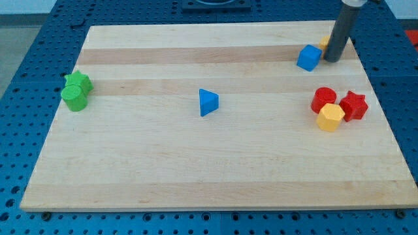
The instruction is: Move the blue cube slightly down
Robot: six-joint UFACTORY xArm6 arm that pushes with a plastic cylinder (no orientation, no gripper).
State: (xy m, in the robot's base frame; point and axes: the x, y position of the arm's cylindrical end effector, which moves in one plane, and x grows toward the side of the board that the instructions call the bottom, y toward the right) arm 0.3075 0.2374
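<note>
My tip (332,60) of dark rod, bare, grasping nothing, just right of blue cube (309,57), orange block (324,44) partly hidden behind rod, wooden board (196,170) beneath.

Legible markings: none found.
No text, label, brand, number or sign can be read on any block, the board, or the rod.

Blue cube (309,57), flat on the board near the view's top right, one corner toward the bottom.
</note>
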